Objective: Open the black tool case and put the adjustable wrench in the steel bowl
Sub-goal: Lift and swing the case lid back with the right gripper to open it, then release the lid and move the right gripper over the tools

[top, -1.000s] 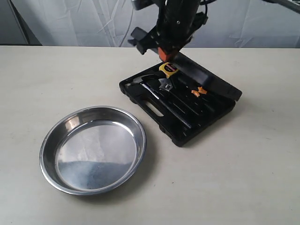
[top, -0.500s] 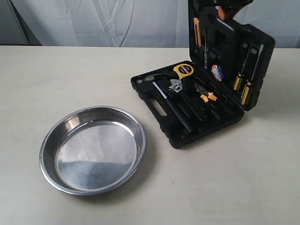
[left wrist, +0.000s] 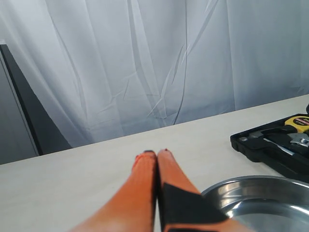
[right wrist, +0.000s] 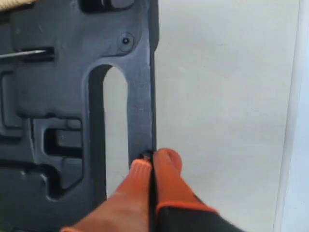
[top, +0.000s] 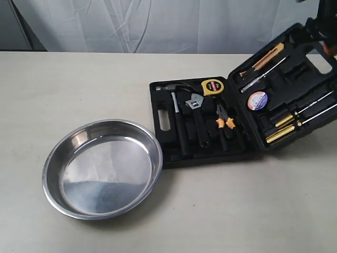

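The black tool case point(top: 158, 100) lies open on the table, its lid point(top: 300, 68) leaning back to the right. The adjustable wrench point(top: 195, 104), with a silver head and black handle, rests in the base between the hammer point(top: 176, 108) and the yellow-handled pliers point(top: 225, 122). The empty steel bowl point(top: 102, 174) sits left of the case. My right gripper point(right wrist: 153, 157) is shut on the handle edge of the lid point(right wrist: 140, 96), at the exterior view's top right corner. My left gripper point(left wrist: 157, 153) is shut and empty above the table, beside the bowl's rim point(left wrist: 241, 182).
A yellow tape measure point(top: 212, 87) sits at the back of the base. The lid holds screwdrivers point(top: 295, 118), a tape roll point(top: 257, 100) and a utility knife point(top: 266, 57). White curtain hangs behind the table.
The lid has swung from partly open over the base, through upright, to leaning back on the right. The case has turned and slid slightly. My right gripper went right with the lid.
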Action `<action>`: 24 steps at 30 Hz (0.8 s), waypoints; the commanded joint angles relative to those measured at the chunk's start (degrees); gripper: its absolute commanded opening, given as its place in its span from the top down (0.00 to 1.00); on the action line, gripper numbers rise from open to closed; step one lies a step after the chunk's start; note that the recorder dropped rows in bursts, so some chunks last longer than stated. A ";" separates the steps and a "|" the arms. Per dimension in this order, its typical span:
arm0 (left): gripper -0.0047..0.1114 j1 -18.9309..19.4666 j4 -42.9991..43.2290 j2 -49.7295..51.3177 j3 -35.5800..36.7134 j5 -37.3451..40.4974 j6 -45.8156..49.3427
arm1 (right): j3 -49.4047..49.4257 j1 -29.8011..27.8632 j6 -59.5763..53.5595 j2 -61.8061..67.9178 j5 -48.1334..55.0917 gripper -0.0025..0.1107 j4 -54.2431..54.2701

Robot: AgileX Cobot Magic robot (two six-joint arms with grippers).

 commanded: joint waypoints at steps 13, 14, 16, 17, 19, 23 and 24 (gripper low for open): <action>0.96 -0.37 0.22 -0.30 0.14 -0.05 -0.15 | 4.32 9.03 -19.42 4.49 -22.42 0.99 46.52; 0.96 -0.37 0.22 -0.30 0.14 -0.05 -0.15 | 3.69 11.03 -19.42 6.25 -24.78 0.99 46.52; 0.96 -0.37 0.22 -0.30 0.14 -0.05 -0.15 | -0.07 15.04 -19.95 10.83 -27.27 0.99 46.52; 0.96 -0.37 0.22 -0.30 0.14 -0.05 -0.15 | -2.91 16.98 -19.95 13.88 -26.54 0.99 46.52; 0.96 -0.37 0.22 -0.30 0.14 -0.05 -0.15 | -6.76 18.50 -19.95 16.80 -22.25 0.99 46.52; 0.96 -0.37 0.22 -0.30 0.14 -0.05 -0.15 | -11.33 20.34 -19.95 19.43 -12.24 0.99 45.89; 0.96 -0.37 0.22 -0.30 0.14 -0.05 -0.15 | -11.33 20.60 -19.95 19.54 -10.57 0.99 45.56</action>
